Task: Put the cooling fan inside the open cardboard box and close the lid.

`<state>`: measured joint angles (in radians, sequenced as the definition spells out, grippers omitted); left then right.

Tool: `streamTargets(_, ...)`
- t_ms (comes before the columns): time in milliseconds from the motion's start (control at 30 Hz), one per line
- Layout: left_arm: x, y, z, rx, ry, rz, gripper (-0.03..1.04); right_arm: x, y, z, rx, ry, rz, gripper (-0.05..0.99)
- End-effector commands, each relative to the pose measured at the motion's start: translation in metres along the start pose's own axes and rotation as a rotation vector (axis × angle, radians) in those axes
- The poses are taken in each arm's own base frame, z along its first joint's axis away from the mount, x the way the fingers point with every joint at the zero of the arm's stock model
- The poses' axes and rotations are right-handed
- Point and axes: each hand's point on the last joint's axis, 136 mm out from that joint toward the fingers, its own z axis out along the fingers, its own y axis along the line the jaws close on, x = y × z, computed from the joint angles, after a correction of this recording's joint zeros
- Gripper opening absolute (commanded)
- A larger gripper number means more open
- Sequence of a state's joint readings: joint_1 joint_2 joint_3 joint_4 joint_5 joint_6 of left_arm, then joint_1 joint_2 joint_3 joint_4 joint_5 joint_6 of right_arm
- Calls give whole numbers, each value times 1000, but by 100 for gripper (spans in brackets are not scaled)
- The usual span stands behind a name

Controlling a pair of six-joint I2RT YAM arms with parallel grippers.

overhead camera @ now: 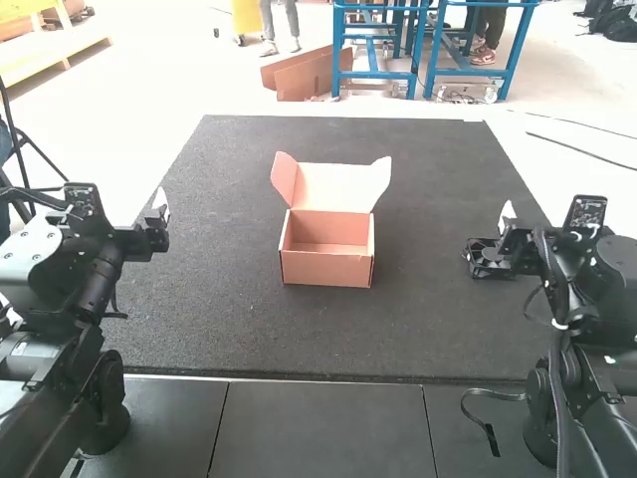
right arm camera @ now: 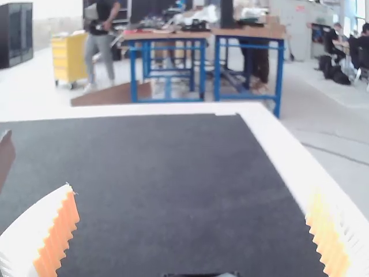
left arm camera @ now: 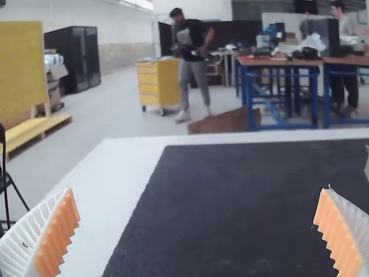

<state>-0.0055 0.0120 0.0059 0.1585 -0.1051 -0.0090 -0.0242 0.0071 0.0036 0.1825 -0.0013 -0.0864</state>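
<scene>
While my right gripper (overhead camera: 510, 234) is hanging wide open and empty, the cooling fan (overhead camera: 490, 258) is lying just under it by the mat's (overhead camera: 428, 329) right edge, well right of the open cardboard box (overhead camera: 327, 249).
</scene>
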Motion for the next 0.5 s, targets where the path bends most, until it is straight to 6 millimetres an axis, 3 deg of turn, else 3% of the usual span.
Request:
streamTargets(0,-22,4,-2,-12,-55,-10,97,-17,-2,-2,9,-54,15,91)
streamTargets(233,-56,5,-2,-7,-95,-11,97,-52,-1,-1,6,-86,15,91)
streamTargets(467,-83,5,27,-7,-13,-4,97,-86,-9,28,51,0,76,91)
